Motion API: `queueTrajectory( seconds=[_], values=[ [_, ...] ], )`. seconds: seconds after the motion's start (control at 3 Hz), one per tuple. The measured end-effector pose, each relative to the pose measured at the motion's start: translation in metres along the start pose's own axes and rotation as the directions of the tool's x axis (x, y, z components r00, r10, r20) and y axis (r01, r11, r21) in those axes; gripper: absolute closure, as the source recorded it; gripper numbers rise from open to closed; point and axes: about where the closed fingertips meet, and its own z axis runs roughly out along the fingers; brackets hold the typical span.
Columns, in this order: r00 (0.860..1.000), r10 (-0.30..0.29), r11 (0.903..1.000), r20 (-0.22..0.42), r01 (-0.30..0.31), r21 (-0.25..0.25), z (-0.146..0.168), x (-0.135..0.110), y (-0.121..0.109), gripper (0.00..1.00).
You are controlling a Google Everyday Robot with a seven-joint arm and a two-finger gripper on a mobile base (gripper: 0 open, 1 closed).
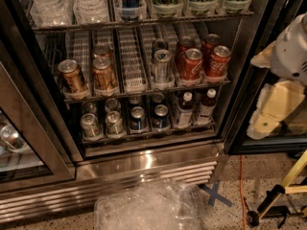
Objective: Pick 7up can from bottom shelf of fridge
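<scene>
A: Camera view: the 7up can [90, 125] is sitting upright, front-left on the bottom shelf [144, 137] of the fridge [144, 164], with 1 twin [114, 122] just beside it.
B: Where's the gripper [274, 105] sitting?
A: It's hanging at the right edge, well apart from the can. Its grip is fully open.
B: Handling?
A: I'm expecting thin, slick, dentable aluminium. I'm suggesting a gentle mid-body pinch.
</scene>
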Motion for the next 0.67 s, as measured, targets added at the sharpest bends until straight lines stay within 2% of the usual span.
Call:
queueTrajectory(
  seconds=[0.33,0.67],
  values=[
    [0.980,0.135,0.9882,0.144,-0.123,-0.092,0.051,-0.025,0.033,0.00],
    [0.927,0.305,0.9478,0.218,-0.274,-0.163,0.094,-0.054,0.072,0.00]
  ],
)
